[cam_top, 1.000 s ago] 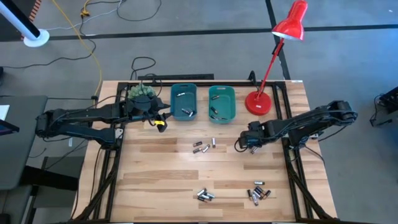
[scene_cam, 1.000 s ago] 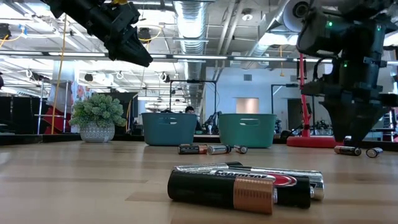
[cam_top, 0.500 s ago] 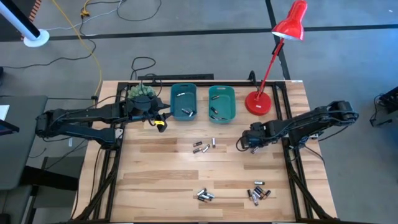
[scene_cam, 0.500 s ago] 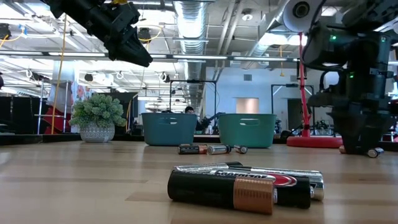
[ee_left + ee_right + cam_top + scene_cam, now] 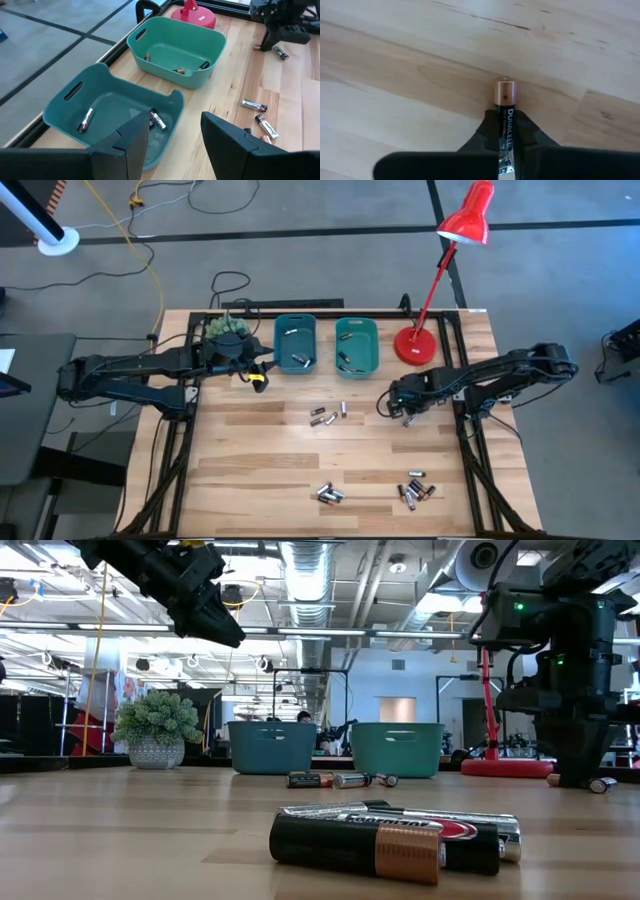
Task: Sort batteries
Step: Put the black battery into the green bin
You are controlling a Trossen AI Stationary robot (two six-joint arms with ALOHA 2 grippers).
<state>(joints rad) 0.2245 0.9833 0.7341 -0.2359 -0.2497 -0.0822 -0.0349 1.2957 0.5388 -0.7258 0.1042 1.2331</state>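
- Fingers (image 5: 525, 140) of the right gripper (image 5: 403, 401) are pinched shut on a single battery (image 5: 504, 112), which sits lengthwise between them with its copper end poking out ahead over the wood.
- Right gripper has moved since a second ago: it stood a little higher, open, and now is down at the table (image 5: 260, 440) near the lamp (image 5: 430, 310), which I judge to be the grasp just made and the carry still to come.
- Battery in hand is black with a copper cap marked with a plus; its brand lettering runs along the body.
- One loose cell lies on the table just beside the right gripper in the low view.
- More batteries (image 5: 328, 415) lie mid-table, with two further clusters near the front edge.
- Left bin (image 5: 65, 107) and right bin (image 5: 215, 42) each hold a few cells already.
- Left gripper (image 5: 258, 377) hovers unchanged near the left bin, fingers spread apart and empty, next to the potted plant (image 5: 228, 330).
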